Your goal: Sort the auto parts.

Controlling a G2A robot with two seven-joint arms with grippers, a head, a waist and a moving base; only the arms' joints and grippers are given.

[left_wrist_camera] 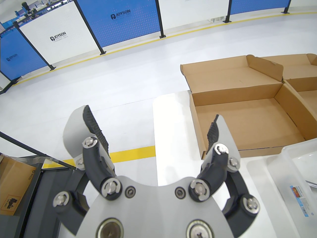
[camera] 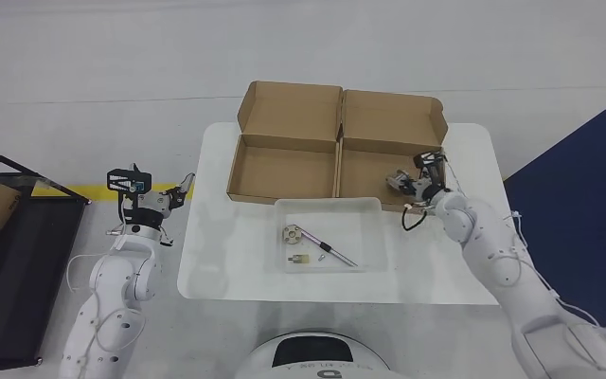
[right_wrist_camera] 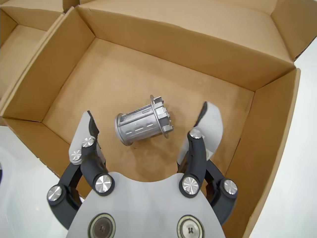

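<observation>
Two claws, both spread empty. At the top view's left, my left claw (camera: 180, 188) hangs beside the white table (camera: 218, 189). Mid-frame, the tray (camera: 331, 200) holds parts (camera: 294, 232). At right, my right claw (right_wrist_camera: 146, 109) hovers over the metal cylinder (right_wrist_camera: 141, 127) lying in the right box (camera: 365, 180). I judge a finger could snag cardboard on withdrawal. Blue partitions (left_wrist_camera: 118, 18) ring pale floor.
</observation>
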